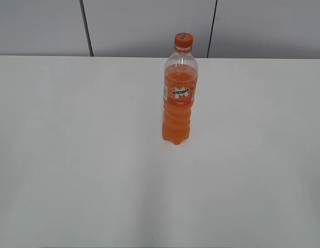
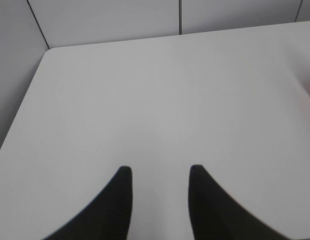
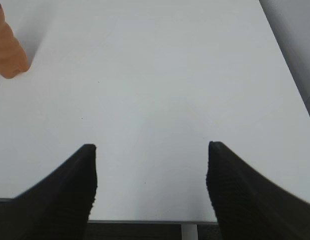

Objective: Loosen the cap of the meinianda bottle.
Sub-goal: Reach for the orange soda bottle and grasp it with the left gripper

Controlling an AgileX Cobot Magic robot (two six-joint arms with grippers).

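Observation:
The meinianda bottle [image 1: 178, 98] stands upright on the white table, a little right of centre toward the back. It holds orange soda and has an orange label with a green-white logo. Its orange cap [image 1: 183, 40] sits on top. The bottle's ridged base shows at the top left of the right wrist view [image 3: 7, 52]. My left gripper [image 2: 160, 171] is open and empty over bare table; the bottle is not clearly in its view. My right gripper [image 3: 150, 148] is open and empty near the table's front edge, far from the bottle. Neither arm shows in the exterior view.
The white table [image 1: 72, 155] fills the exterior view, with grey wall panels [image 1: 41, 26] behind it. The table's left edge and back left corner show in the left wrist view [image 2: 47, 50]. Its right edge shows in the right wrist view [image 3: 285, 65].

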